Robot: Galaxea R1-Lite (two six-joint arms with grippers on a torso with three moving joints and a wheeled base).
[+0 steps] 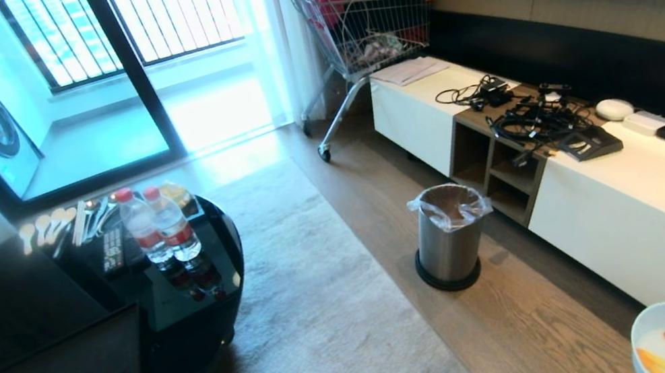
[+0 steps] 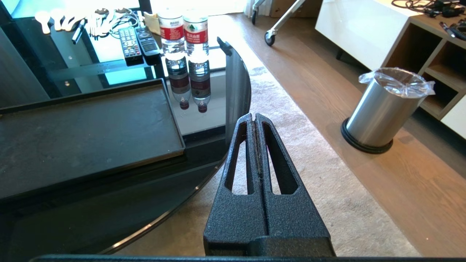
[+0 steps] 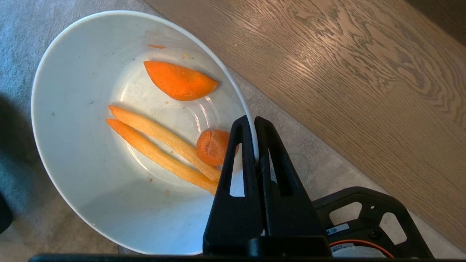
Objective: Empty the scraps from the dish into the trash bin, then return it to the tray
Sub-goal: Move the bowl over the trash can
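— Jaws first: what are they doing on each arm?

— Pinching, on the right gripper [image 3: 255,122]: its two fingers are pressed onto the rim of the dish [image 3: 72,72], one inside the wall and one outside. That edge hold leaves the bowl's mouth free for tipping. The left gripper [image 2: 255,117] has its fingers pressed together on nothing, hanging by the edge of the glass table [image 2: 204,120], parked.

— And the dish itself?

— It is carried low at the robot's right, over the seam between carpet [image 1: 318,298] and wood floor [image 1: 513,319], roughly level, so the scraps [image 3: 164,145] lie in its bottom: two yellow strips, an orange wedge and a round orange slice.

— How far from the goal?

— The trash bin [image 1: 449,248] stands on the floor ahead, well apart from the dish, its liner open upward. Likely the carry is still under way; nothing is tipped yet.

— The return spot?

— The tray [image 2: 83,134] lies on the table at the robot's left, ready to receive the bowl afterwards.
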